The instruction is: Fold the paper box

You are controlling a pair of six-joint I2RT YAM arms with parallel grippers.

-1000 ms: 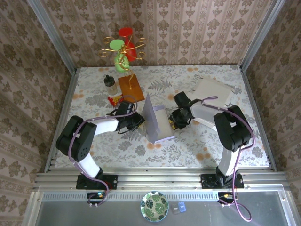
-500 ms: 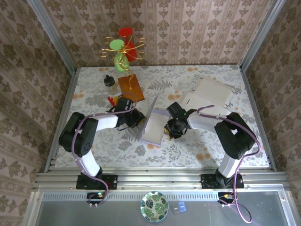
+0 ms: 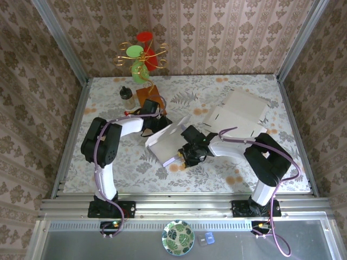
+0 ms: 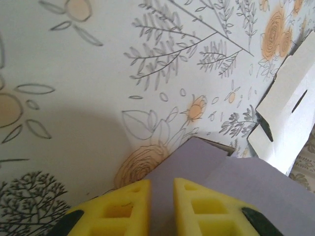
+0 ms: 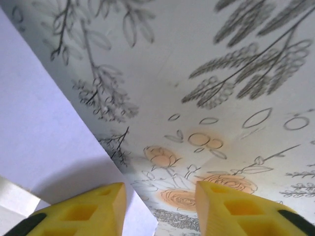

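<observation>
One lavender paper box (image 3: 165, 143), one pile of flat white cardboard (image 3: 245, 107), one dark-capped bottle (image 3: 127, 97), one brown board (image 3: 144, 95), one patterned bowl (image 3: 178, 237).

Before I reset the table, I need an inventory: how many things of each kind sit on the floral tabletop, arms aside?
Lavender paper box: 1
White flat box blanks: 2
Black-capped bottle: 1
Brown board: 1
Red packet: 1
Wire ornament: 1
Total: 7
</observation>
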